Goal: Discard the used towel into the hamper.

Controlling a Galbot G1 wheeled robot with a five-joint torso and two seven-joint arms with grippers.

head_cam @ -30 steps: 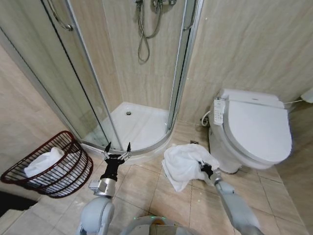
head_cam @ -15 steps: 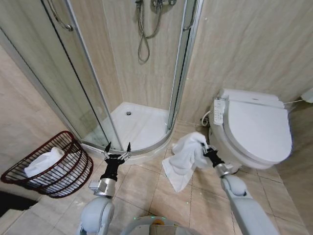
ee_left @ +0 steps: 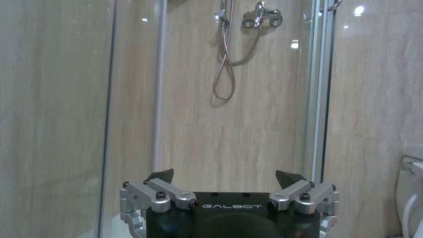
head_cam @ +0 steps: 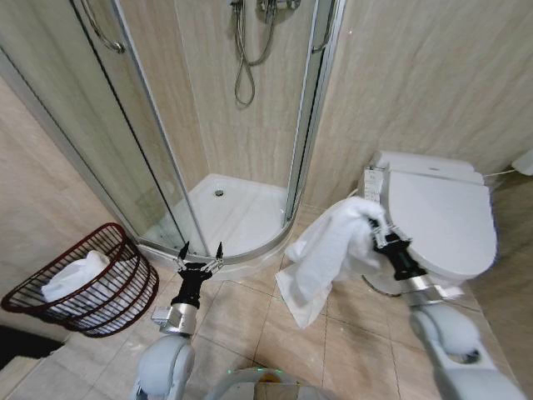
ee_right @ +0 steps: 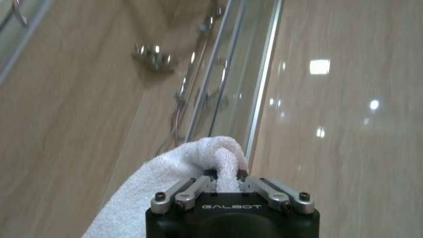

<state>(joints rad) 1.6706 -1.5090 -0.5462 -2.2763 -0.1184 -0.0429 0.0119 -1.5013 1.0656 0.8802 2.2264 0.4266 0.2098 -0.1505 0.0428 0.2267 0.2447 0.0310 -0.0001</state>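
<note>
The left gripper (head_cam: pixel 201 253) hangs low over the floor tiles (head_cam: pixel 241 321) in front of the robot, jaws spread and holding nothing. It is the nearer arm to the hamper (head_cam: pixel 87 283), which sits on the floor at the robot's far left, one white towel already inside.

The right gripper (head_cam: pixel 381 236) is raised on the opposite side, before the toilet (head_cam: pixel 433 221), jaws clenched on a fold of the towel (head_cam: pixel 325 254). The cloth drapes down and leftward from the jaws, its long axis near vertical, lower corner near the floor. So the hamper lies well to the left of the held towel, past the left arm.

The right wrist view shows the pinch closely, with the fold rising between the fingers (ee_right: pixel 198 186); the head view alone shows the hamper and the hanging length.
</note>
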